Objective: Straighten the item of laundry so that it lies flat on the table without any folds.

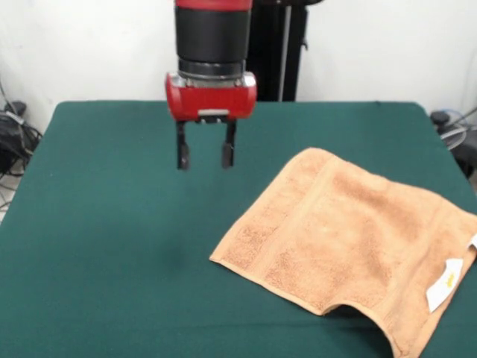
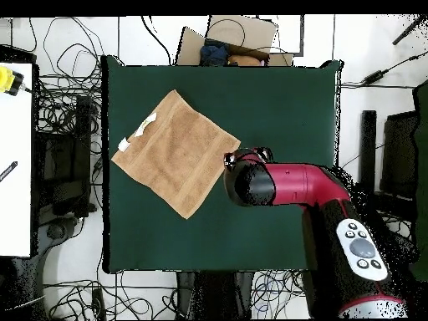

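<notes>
The large rectangular table (image 1: 97, 246), covered in dark green felt-like cloth, carries a single item. The red and black arm (image 2: 305, 185) reaches in over the table from the base side and points down, wrist slightly tilted. Its tool (image 1: 205, 156) hangs above bare cloth with both black fingers (image 1: 182, 153) parted and nothing between them, clear of the table surface.

The small orange-tan terry towel (image 1: 350, 239) lies spread on the table, turned diagonally to the table edges, one corner close to the tool. In the front view its near edge lifts in a slight hump, and its white tags (image 1: 445, 283) sit on the edge near the table's side. The overhead view shows one towel corner just beside the table's edge, and broad open cloth on the tool's side. Only the overhead view shows the towel's full outline.
</notes>
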You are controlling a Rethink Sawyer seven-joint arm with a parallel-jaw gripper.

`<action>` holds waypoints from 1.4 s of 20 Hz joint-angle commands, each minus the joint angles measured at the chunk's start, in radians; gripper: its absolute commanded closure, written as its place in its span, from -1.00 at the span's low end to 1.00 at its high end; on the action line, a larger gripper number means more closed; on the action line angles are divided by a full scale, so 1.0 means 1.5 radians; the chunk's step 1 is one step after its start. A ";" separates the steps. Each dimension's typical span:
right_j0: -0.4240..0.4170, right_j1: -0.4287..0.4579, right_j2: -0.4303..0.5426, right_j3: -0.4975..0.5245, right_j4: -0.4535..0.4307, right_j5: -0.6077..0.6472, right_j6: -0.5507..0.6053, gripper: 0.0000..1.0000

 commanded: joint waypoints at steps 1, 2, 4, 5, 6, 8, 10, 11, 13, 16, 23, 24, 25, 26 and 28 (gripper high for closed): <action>-0.006 0.004 0.069 0.023 -0.055 0.051 -0.081 -1.00; -0.002 0.016 0.068 0.024 -0.059 0.036 -0.069 -1.00; 0.008 0.041 0.065 0.026 -0.063 0.003 -0.042 -1.00; 0.011 0.055 0.067 0.025 -0.064 -0.013 -0.031 -1.00; 0.013 0.069 0.069 0.023 -0.064 -0.020 -0.026 -1.00; 0.017 0.085 0.071 0.018 -0.066 -0.033 -0.017 -1.00; 0.018 0.096 0.073 0.016 -0.069 -0.044 -0.010 -1.00; 0.018 0.107 0.076 0.011 -0.071 -0.051 -0.009 -1.00; 0.009 0.139 0.088 -0.003 -0.079 -0.065 -0.015 -1.00; 0.001 0.177 0.097 -0.025 -0.094 -0.082 -0.022 -1.00; -0.025 0.261 0.124 -0.078 -0.125 -0.087 -0.045 -1.00; -0.028 0.263 0.126 -0.077 -0.129 -0.088 -0.044 -1.00; -0.030 0.263 0.127 -0.076 -0.131 -0.087 -0.042 -1.00; -0.032 0.260 0.124 -0.069 -0.136 -0.091 -0.036 -1.00; -0.035 0.251 0.120 -0.059 -0.142 -0.096 -0.024 -1.00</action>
